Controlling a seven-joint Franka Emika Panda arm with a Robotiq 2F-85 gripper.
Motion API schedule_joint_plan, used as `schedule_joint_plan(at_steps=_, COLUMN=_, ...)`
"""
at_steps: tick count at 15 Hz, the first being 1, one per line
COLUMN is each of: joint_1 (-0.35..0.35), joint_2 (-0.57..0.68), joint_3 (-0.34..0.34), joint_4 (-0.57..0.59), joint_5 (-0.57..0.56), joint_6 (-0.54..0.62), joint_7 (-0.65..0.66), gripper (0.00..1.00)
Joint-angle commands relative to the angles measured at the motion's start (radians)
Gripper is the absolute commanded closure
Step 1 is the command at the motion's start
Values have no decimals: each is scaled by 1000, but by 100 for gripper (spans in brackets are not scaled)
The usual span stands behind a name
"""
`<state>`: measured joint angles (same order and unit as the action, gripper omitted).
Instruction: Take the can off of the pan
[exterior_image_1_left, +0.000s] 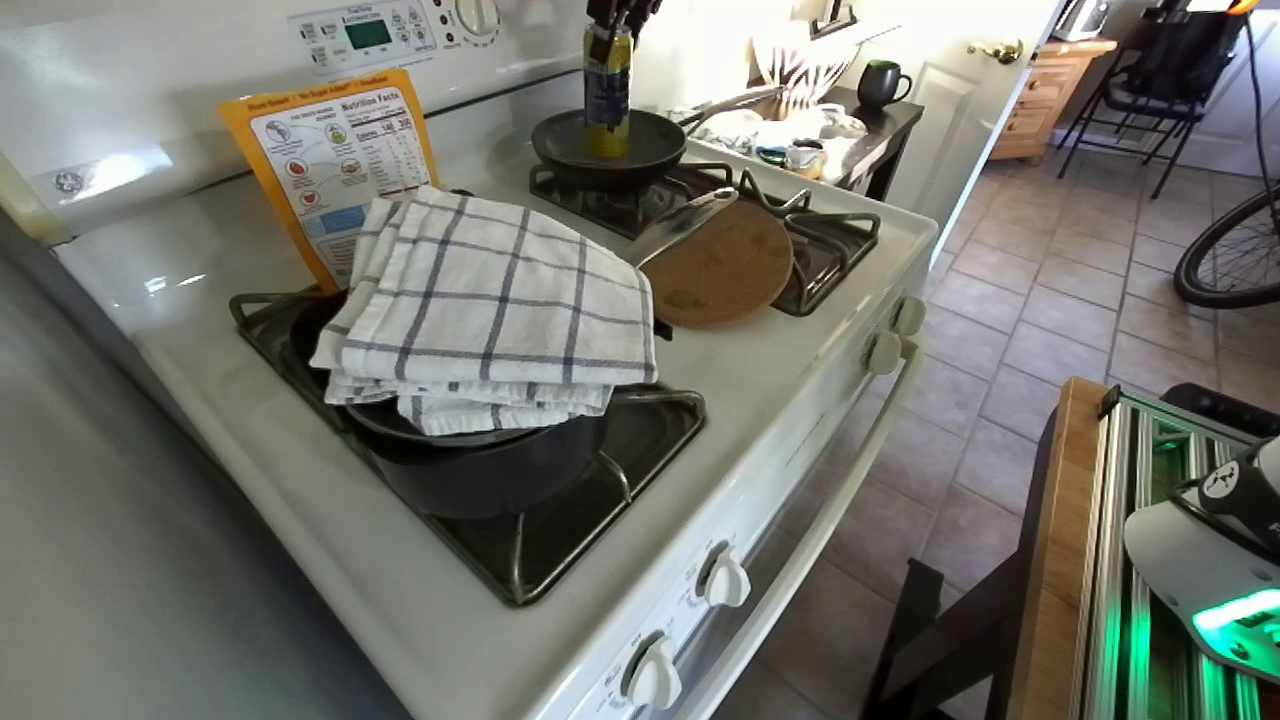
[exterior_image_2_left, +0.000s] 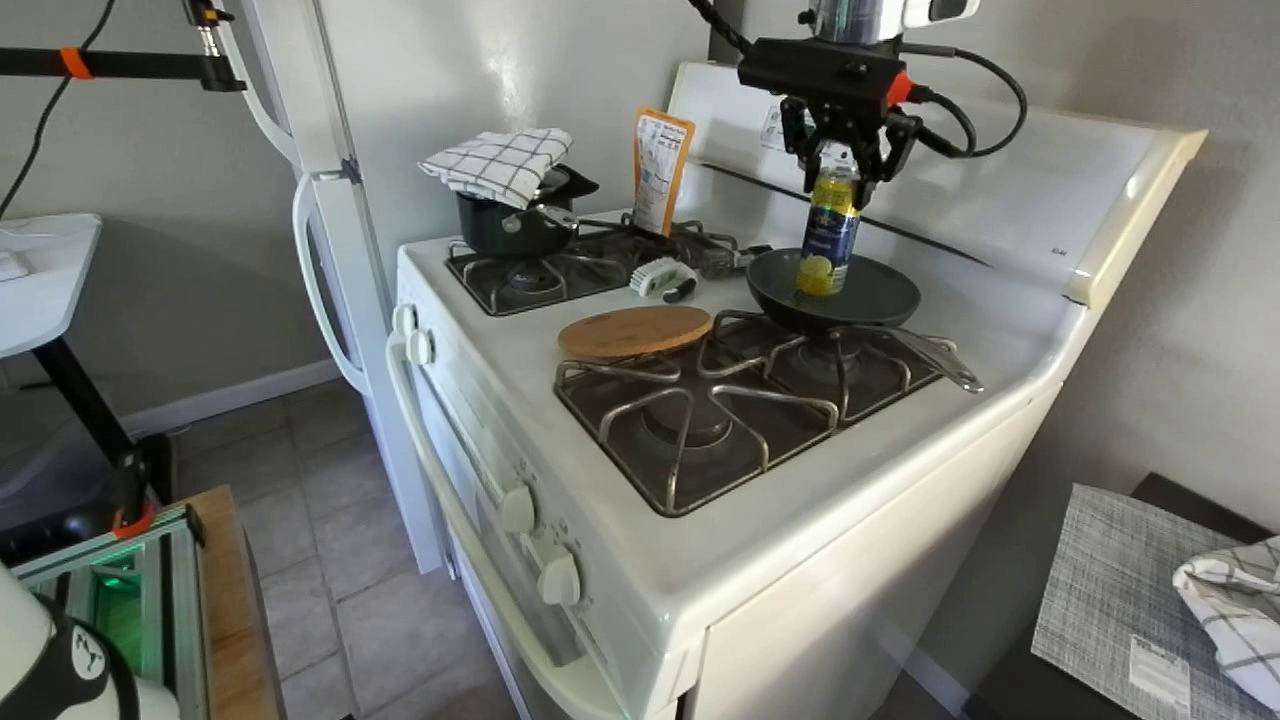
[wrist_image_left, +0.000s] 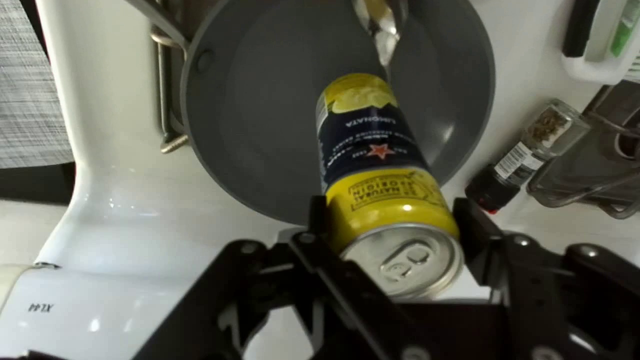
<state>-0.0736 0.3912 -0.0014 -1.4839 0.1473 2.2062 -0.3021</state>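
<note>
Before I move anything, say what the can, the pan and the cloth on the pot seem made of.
The can: metal, probably aluminium; bare silvery top with pull tab, glossy printed body.
The pan: probably metal with a dark coating, perhaps nonstick; even grey interior, faint sheen.
The cloth: matte fabric, perhaps cotton, lying in soft folds.

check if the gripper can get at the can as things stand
Very likely yes: the gripper is at the can, its fingers on either side of the upper end and apparently closed on it. The pan lies below the fingers, so it leaves the way free.
</note>
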Motion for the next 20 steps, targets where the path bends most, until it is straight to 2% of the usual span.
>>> schedule_joint_plan(at_steps=1, joint_1=-1, joint_2=-66, joint_3=23, joint_4=6, joint_5=-17, joint_6=-17, joint_7=-21, gripper=62)
schedule_joint_plan(at_steps=5, joint_1=13, joint_2=-108, joint_3=40, joint_4=27, joint_5=-29, joint_6=-50, joint_7=-61, gripper=62)
schedule_joint_plan(at_steps=11, joint_1=31, joint_2=-128, joint_3=96, joint_4=23, joint_5=33, joint_6=-85, joint_7=-140, gripper=62)
schedule_joint_plan(at_steps=15, joint_1=55, joint_2=-132, joint_3=125, joint_4=-17, joint_5=25, joint_6=-82, joint_7=-169, gripper=62)
schedule_joint_plan(at_steps=20, joint_1=56, joint_2=-145, joint_3=126, joint_4=-102, joint_5=35, joint_6=-53, joint_7=-165, gripper=62)
